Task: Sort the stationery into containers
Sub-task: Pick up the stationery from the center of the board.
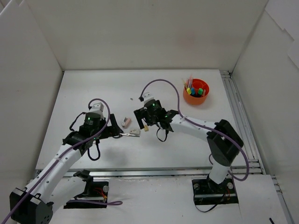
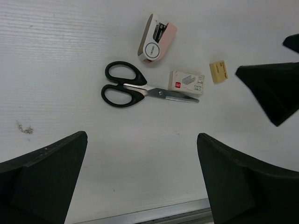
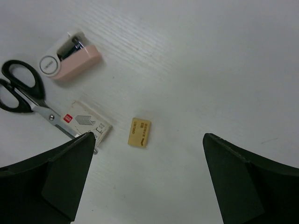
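Black-handled scissors [image 2: 135,89] lie flat on the table, with a pink stapler [image 2: 157,38], a small white staple box [image 2: 187,82] and a beige eraser [image 2: 218,73] beside them. My left gripper [image 2: 142,172] is open and empty, hovering just short of the scissors [image 1: 131,134]. My right gripper [image 3: 147,182] is open and empty above the beige eraser [image 3: 139,132]; the staple box [image 3: 86,122], scissors [image 3: 23,91] and stapler [image 3: 70,56] lie to its left. The orange cup [image 1: 195,93] at the back right holds highlighters and pens. In the top view both grippers [image 1: 113,131] [image 1: 145,121] sit close together mid-table.
White walls enclose the table [image 1: 93,93] on three sides. A metal rail [image 1: 238,116] runs along the right edge and another along the front edge [image 2: 154,215]. A tip of the right gripper's fingers [image 2: 275,91] shows in the left wrist view.
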Motion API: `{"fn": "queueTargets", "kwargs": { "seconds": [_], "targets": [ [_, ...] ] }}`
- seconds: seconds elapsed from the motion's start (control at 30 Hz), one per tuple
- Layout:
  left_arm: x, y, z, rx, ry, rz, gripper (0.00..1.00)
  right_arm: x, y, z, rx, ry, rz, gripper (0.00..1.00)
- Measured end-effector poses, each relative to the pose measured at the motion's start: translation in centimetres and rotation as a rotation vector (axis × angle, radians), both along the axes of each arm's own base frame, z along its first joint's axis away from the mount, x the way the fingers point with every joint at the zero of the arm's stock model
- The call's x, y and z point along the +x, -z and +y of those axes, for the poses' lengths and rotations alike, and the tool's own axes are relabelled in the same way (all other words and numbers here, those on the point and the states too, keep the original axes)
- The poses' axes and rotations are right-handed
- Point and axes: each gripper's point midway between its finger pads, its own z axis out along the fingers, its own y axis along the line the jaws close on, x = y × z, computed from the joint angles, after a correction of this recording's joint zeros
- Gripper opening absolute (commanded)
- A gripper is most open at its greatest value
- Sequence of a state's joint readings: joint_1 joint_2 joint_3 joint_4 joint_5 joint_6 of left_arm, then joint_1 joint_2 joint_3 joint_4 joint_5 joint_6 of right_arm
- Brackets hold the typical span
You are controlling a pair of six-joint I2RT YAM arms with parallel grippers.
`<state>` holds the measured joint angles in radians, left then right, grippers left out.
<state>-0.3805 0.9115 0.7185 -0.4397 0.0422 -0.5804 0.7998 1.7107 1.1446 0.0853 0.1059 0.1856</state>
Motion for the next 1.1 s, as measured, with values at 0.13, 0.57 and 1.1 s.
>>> {"fn": "queueTargets", "kwargs": {
  "seconds": [0.13,0.57,1.1],
  "targets": [
    [-0.6,0.0,0.4,-0.006,-0.019,0.000,0.99,-1.0,4.8,0.2,-0.055,0.046,0.096,0.98],
    [-1.3,-0.4,1.2,0.003,-0.052,-0.006,1.00,-1.4,8.8,-0.3,-0.070,0.200,0.160,0.36],
    [-0.5,0.2,1.3,0.019,-0.062,-0.015,0.99,-0.1,7.2,-1.3,-0.101,0.174,0.082,0.00]
  ]
}}
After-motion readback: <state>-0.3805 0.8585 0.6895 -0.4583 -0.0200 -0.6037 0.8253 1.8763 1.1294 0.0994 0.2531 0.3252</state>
